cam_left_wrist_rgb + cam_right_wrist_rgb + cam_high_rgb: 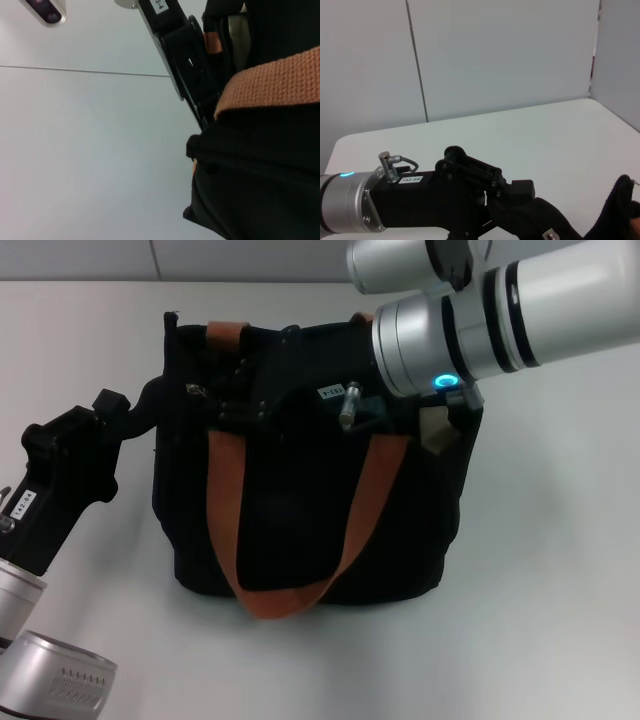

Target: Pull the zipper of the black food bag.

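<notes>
While the black food bag (pixel 300 480) stands upright on the white counter (pixel 540 570), my two tools work close together at the left end of its top rim. I cannot make out the zipper pull itself; my right tool hides the rim where it works. My right tool (pixel 235 390) reaches across the top of the bag from the far right corner, its black body lying along the rim and its tip down among the folds just beside the near orange strap (pixel 225 500); whether it is closed on anything I cannot tell. My right arm (pixel 500 310) comes in high, level over the bag's right corner, covering it. My left tool (pixel 150 405) comes from the near left, forearm angled upward, its tip pressed against the bag's left upper edge; its fingers are closed on the fabric.
</notes>
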### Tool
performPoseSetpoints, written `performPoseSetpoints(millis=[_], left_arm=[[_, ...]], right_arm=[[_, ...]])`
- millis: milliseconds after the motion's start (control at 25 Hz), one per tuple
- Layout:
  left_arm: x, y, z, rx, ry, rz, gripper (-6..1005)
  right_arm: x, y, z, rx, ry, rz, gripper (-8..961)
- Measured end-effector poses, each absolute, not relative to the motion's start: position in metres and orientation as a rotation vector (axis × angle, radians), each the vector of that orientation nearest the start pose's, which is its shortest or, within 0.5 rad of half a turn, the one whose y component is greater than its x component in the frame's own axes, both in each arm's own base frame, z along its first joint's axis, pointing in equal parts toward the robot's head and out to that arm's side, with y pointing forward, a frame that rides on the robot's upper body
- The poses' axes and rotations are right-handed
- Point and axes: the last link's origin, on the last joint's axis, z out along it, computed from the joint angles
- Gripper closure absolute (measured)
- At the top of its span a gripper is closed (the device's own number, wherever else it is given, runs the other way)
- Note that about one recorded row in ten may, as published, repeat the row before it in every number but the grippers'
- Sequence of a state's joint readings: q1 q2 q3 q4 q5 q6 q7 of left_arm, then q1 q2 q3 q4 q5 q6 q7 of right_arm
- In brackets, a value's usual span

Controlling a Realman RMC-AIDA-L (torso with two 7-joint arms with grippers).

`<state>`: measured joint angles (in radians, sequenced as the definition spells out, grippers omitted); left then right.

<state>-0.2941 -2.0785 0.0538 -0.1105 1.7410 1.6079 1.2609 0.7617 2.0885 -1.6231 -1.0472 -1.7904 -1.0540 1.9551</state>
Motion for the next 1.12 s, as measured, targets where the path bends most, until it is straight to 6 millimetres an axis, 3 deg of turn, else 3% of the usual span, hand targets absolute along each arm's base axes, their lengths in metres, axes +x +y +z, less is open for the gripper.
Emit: performPoseSetpoints(millis=[240,320,1120], left_arm=[[-0.316,0.241,-0.029,-1.489,0.890,0.126,970],[-0.316,0.240,-0.029,-1.488,0.891,0.125,970],[-0.317,0.242,-0.019,-1.454,0.794,0.097,968]], right_arm=[[0.059,0.369,-0.084,-2.968,0.235,0.397,741],[0.059,0.368,-0.082,-2.965,0.240,0.402,889],[0.069,0.361,-0.070,-2.928,0.209,0.312,922]])
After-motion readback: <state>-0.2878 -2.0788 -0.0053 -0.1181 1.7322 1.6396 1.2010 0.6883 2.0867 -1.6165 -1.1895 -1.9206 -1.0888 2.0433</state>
